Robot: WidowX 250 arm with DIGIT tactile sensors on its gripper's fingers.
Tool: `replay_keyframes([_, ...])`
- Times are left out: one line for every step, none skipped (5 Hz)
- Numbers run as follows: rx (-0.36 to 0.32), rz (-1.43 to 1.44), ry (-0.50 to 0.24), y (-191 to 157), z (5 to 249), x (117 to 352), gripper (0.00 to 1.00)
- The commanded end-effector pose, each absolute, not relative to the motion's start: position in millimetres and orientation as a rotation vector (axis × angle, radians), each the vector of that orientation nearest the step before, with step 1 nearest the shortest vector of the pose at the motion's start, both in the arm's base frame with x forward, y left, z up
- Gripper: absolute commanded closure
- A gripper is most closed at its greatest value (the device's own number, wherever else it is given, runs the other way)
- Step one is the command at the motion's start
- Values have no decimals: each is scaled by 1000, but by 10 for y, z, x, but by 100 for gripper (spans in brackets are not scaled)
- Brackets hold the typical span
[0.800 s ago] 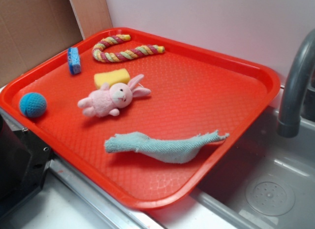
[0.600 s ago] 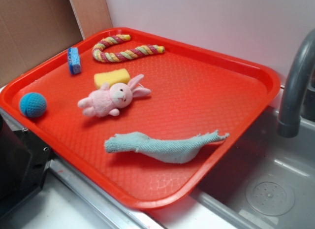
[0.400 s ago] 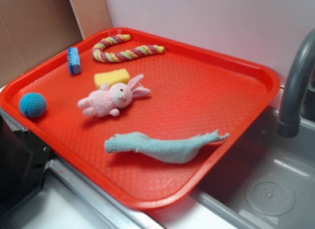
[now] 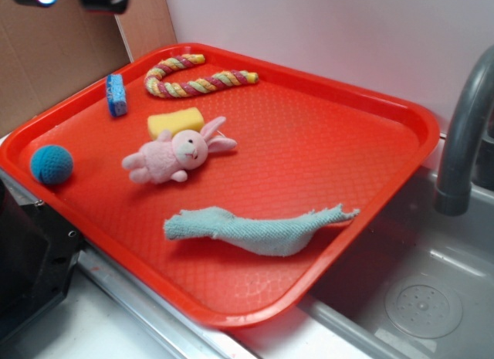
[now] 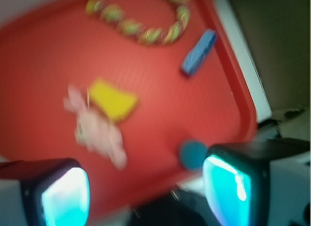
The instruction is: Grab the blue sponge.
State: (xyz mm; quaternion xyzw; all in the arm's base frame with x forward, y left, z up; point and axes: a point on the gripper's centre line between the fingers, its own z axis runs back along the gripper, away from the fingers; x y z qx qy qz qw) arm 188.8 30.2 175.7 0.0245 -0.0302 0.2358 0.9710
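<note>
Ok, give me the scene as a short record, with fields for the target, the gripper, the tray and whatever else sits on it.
target: small bright-blue rectangular sponge, near tray's far-left rim, untouched
gripper: open, above the tray, holding nothing
tray: red plastic tray, beside grey sink
neighbours: striped rope toy, yellow sponge, pink plush bunny
others: teal crocheted ball, pale green cloth

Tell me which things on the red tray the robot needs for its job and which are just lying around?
Needed:
- small bright-blue rectangular sponge block
- end effector, open, apart from the sponge

Lying about:
- yellow sponge
- pink plush bunny
- striped rope toy
- teal crocheted ball
- light-green cloth
- red plastic tray
</note>
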Motion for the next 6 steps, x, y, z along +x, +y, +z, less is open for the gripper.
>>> replay_keyframes([28, 693, -191, 726, 1343, 2242, 0])
replay_keyframes([34, 703, -169, 975, 1162, 2257, 0])
replay_keyframes([40, 704, -147, 1165, 1032, 2304, 0])
replay_keyframes([71, 696, -136, 1241, 949, 2424, 0])
replay_keyframes([64, 707, -138, 1241, 905, 2538, 0])
replay_keyframes([65, 704, -111, 1286, 782, 2590, 0])
